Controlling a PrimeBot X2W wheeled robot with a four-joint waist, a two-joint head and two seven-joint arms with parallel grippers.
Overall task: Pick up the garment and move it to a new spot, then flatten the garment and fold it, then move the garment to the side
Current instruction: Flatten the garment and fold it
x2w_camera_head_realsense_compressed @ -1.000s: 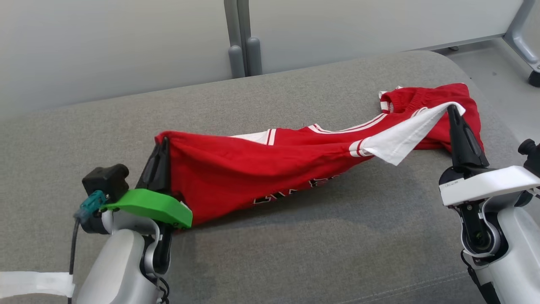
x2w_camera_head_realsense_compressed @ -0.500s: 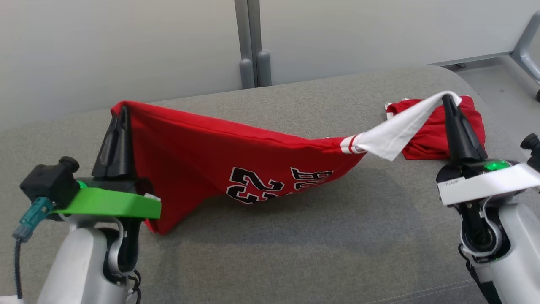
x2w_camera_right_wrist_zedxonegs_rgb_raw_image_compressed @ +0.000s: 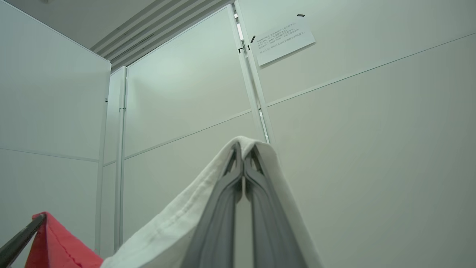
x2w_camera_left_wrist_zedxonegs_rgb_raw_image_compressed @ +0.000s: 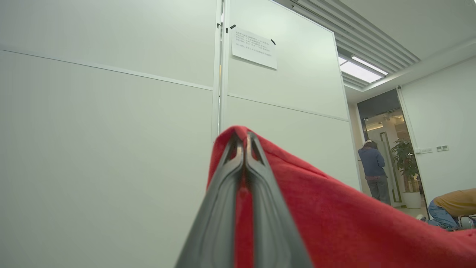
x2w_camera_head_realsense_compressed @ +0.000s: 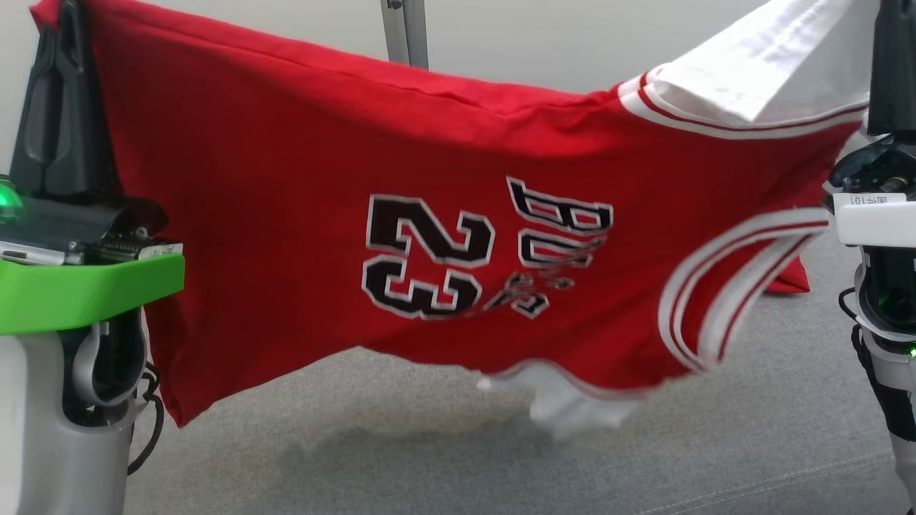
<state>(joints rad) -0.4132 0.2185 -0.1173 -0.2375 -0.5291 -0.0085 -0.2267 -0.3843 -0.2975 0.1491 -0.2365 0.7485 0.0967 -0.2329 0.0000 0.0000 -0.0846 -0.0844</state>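
Observation:
The garment, a red jersey with a black "23" and white trim, hangs spread in the air between both grippers above the grey sofa. My left gripper at the upper left is shut on its red corner; the left wrist view has the red cloth pinched at the fingertips of that gripper. My right gripper is shut on the white sleeve, and in the head view its dark fingers rise at the far right. The garment's lower edge hangs just above the cushion.
The grey sofa cushion lies below the hanging garment. Pale partition panels with a metal post stand behind it. In the left wrist view a person stands in a far doorway by a potted plant, and another person in a yellow top is low at the right.
Both grippers have lifted the garment off the sofa, from a low drape to a raised, spread hang. The garment is now closer to the head camera, so it looms much larger.

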